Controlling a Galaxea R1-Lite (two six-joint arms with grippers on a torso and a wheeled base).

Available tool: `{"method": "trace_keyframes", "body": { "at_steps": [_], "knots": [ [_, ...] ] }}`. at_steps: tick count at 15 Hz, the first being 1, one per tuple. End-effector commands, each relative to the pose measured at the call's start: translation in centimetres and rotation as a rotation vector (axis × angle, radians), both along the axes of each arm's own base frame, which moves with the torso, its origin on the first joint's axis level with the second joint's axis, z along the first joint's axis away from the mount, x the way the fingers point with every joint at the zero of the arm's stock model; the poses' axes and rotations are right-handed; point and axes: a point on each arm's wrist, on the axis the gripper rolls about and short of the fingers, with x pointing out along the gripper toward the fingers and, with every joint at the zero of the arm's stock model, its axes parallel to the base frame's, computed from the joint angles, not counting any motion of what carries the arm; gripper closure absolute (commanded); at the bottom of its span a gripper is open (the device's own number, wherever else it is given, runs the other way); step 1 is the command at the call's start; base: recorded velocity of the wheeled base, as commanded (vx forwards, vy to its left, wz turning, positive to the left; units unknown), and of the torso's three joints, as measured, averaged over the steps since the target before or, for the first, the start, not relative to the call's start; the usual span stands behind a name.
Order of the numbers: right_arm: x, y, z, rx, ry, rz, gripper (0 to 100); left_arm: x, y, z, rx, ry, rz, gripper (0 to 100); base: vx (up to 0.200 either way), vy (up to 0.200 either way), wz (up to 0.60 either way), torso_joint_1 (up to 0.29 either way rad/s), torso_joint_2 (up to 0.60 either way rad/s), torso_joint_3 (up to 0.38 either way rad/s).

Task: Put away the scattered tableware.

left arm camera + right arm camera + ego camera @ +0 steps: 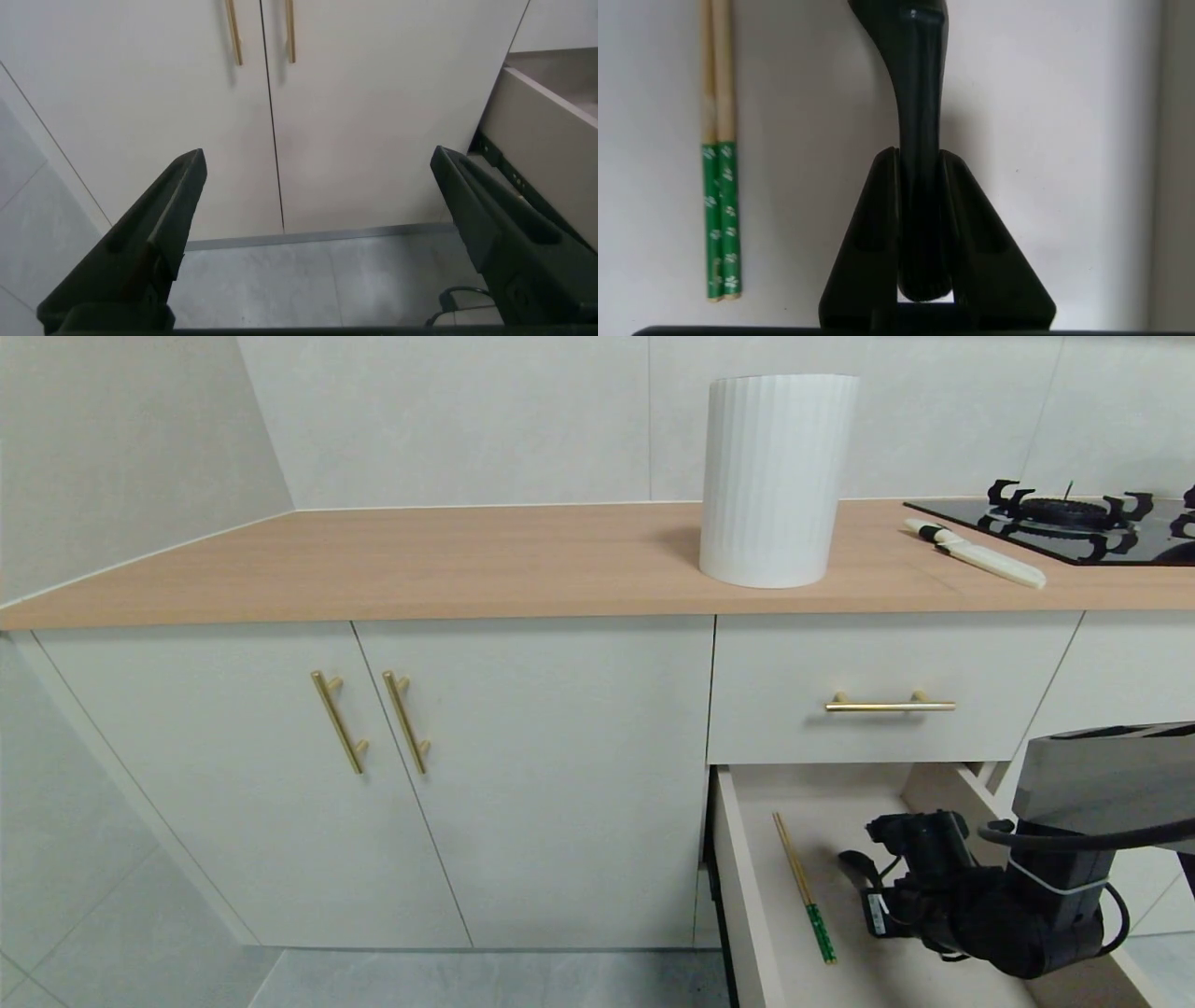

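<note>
The lower drawer (739, 877) stands pulled out. A pair of wooden chopsticks (803, 889) with green patterned ends lies along its floor near the left wall. My right gripper (882, 882) is down inside the drawer beside them, shut on the handle of a black utensil (848, 861). In the right wrist view the black utensil (913, 65) runs out from between the closed fingers (868, 215), and the chopsticks (719, 187) lie parallel to it, apart. A white knife (978, 556) lies on the counter. My left gripper (318, 177) hangs open, holding nothing, in front of the cabinet doors.
A tall white ribbed container (775, 476) stands on the wooden counter (420, 560). A black gas hob (1074, 523) is at the far right. The upper drawer (890, 706) is closed, just above the open one. Double cabinet doors (373, 719) are closed at left.
</note>
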Motion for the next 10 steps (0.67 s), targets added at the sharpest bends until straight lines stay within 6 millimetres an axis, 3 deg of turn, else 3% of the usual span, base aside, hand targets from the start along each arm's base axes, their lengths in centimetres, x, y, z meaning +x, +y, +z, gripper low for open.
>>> {"method": "trace_keyframes", "body": {
  "at_steps": [1, 6, 7, 10],
  "knots": [
    [-0.05, 0.0, -0.29, -0.002, 0.008, 0.0, 100, 0.0, 0.0, 0.0, 0.0, 0.0, 0.001, 0, 0.0, 0.0, 0.0, 0.0, 0.0, 0.0],
    [0.0, 0.01, -0.22, 0.0, 0.005, -0.001, 100, 0.0, 0.0, 0.0, 0.001, 0.0, 0.001, 0, 0.0, 0.0, 0.0, 0.0, 0.0, 0.0],
    [-0.01, 0.01, -0.27, -0.001, 0.007, -0.001, 0, 0.0, 0.0, 0.0, 0.0, 0.0, 0.001, 0, 0.0, 0.0, 0.0, 0.0, 0.0, 0.0],
    [0.01, 0.01, -0.26, 0.0, 0.005, -0.001, 0, 0.0, 0.0, 0.0, 0.0, 0.0, 0.001, 0, 0.0, 0.0, 0.0, 0.0, 0.0, 0.0]
  ]
}}
